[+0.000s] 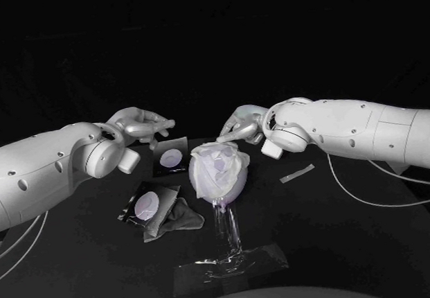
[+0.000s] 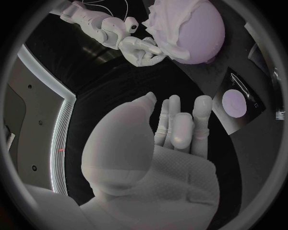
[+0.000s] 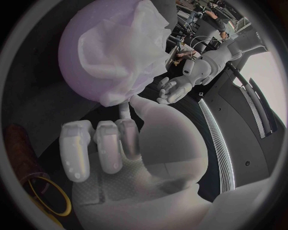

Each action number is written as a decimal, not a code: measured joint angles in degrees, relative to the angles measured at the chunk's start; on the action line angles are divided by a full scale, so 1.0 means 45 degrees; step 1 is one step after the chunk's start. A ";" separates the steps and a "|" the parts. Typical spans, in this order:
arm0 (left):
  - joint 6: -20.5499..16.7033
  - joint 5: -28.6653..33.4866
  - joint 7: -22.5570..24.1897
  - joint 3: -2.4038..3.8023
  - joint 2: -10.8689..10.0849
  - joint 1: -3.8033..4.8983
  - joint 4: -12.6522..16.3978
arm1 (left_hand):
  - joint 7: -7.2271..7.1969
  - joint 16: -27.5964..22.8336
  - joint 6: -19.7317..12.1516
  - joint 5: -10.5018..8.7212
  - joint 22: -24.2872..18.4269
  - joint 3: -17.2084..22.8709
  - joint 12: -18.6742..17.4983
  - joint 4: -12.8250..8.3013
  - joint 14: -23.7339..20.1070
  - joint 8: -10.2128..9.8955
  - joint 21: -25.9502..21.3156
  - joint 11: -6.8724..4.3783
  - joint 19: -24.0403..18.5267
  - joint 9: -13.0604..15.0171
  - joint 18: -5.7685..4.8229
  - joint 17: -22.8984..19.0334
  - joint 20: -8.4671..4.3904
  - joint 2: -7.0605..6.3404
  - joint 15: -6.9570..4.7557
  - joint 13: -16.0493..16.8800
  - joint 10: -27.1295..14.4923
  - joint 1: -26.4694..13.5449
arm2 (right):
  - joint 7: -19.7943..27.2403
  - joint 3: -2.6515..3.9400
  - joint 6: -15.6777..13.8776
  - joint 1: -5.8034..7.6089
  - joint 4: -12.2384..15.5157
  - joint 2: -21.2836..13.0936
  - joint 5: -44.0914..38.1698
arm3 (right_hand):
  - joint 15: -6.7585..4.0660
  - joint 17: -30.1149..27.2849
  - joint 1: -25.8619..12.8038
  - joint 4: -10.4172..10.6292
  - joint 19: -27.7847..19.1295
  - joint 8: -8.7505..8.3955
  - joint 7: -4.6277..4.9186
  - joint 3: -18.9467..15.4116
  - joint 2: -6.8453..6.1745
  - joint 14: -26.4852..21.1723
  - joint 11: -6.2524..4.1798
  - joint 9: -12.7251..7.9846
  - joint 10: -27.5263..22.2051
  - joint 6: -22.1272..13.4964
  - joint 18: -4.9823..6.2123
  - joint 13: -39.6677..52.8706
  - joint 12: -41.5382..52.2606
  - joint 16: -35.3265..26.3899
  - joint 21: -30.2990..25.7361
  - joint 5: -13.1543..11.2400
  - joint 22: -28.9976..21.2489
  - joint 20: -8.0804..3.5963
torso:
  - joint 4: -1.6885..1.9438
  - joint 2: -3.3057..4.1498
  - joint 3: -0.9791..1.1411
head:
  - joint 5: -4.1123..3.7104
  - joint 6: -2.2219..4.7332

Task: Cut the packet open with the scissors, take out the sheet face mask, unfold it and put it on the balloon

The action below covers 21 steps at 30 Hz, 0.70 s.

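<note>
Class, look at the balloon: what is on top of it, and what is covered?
A wrinkled white sheet face mask lies draped over the top of the balloon. Bare lilac skin shows beside it. The balloon surface beneath the mask is covered and cannot be seen.

The left arm [image 1: 37, 173] and the right arm [image 1: 374, 131] are seen reaching in from opposite sides, with the silver hands brought near each other at the middle. The left hand [image 1: 143, 125] is held empty, its fingers [image 2: 180, 127] stretched out side by side and the thumb lifted. The right hand [image 1: 240, 129] is angled downward, most fingers [image 3: 99, 146] curled in and one extended. Whether it is pinching anything cannot be told.
</note>
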 measured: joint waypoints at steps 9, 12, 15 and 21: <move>-0.0021 -0.0013 -0.0004 0.0000 -0.0006 0.0026 0.0023 | -0.0044 0.0000 0.0043 0.0000 0.0027 0.0037 0.0000 0.0037 0.0000 0.0000 -0.0001 0.0000 0.0047 -0.0011 -0.0003 0.0028 -0.0047 0.0006 0.0000 -0.0015 0.0000 0.0106 | 0.0181 0.0010 -0.0473 0.0008 0.0205 -0.0016 -0.0389 | -0.0262 -0.0001 0.0996 -0.1071 0.0009 0.0476 -0.0267 0.0788 0.0219 0.0025 -0.0341 0.0147 0.0023 0.0722 0.0001 -0.0001 0.0412 -0.0006 -0.0012 -0.0054 -0.0003 -0.0234 | 0.0002 0.0012 -0.0016 | -0.0009 -0.0039; -0.0034 -0.0016 -0.0005 0.0000 -0.0005 0.0036 0.0028 | -0.0045 0.0000 0.0044 0.0000 0.0027 0.0037 0.0000 0.0037 -0.0001 0.0000 -0.0001 0.0000 0.0046 -0.0015 -0.0004 0.0027 -0.0047 0.0006 0.0000 -0.0015 0.0000 0.0105 | 0.0253 0.0012 -0.0724 0.0008 0.0256 -0.0025 -0.0546 | -0.0298 -0.0001 0.1012 -0.1235 0.0009 0.0652 -0.0255 0.0942 0.0235 0.0025 -0.0341 0.0147 0.0023 0.0753 0.0001 -0.0003 0.0448 -0.0035 -0.0012 -0.0084 -0.0002 -0.0235 | 0.0009 0.0013 -0.0017 | -0.0009 -0.0050; -0.0050 -0.0019 -0.0005 0.0000 -0.0005 0.0054 0.0034 | -0.0046 -0.0001 0.0044 0.0000 0.0026 0.0037 0.0000 0.0037 0.0000 0.0000 -0.0002 -0.0009 0.0046 -0.0015 -0.0004 0.0027 -0.0047 0.0006 0.0000 -0.0026 0.0010 0.0105 | 0.0329 0.0013 -0.1011 0.0007 0.0304 -0.0037 -0.0704 | -0.0297 -0.0009 0.1012 -0.1411 0.0048 0.0669 -0.0259 0.1093 0.0235 0.0025 -0.0364 0.0146 0.0047 0.0758 -0.0001 -0.0005 0.0460 -0.0016 -0.0021 -0.0107 0.0001 -0.0276 | 0.0009 0.0013 -0.0023 | -0.0009 -0.0065; -0.0089 -0.0025 -0.0005 0.0000 -0.0006 0.0086 0.0049 | -0.0046 -0.0001 0.0045 0.0000 0.0025 0.0037 0.0000 0.0037 -0.0001 0.0000 -0.0003 -0.0031 0.0046 -0.0015 -0.0004 0.0025 -0.0046 0.0006 0.0000 -0.0027 0.0067 0.0105 | 0.0447 0.0015 -0.1488 0.0001 0.0357 -0.0046 -0.0909 | -0.0297 -0.0011 0.1006 -0.1511 0.0045 0.0957 -0.0264 0.1276 0.0239 0.0025 -0.0385 0.0147 0.0068 0.0763 0.0001 -0.0010 0.0508 0.0008 -0.0022 -0.0133 0.0006 -0.0366 | 0.0009 0.0013 -0.0026 | 0.0009 -0.0095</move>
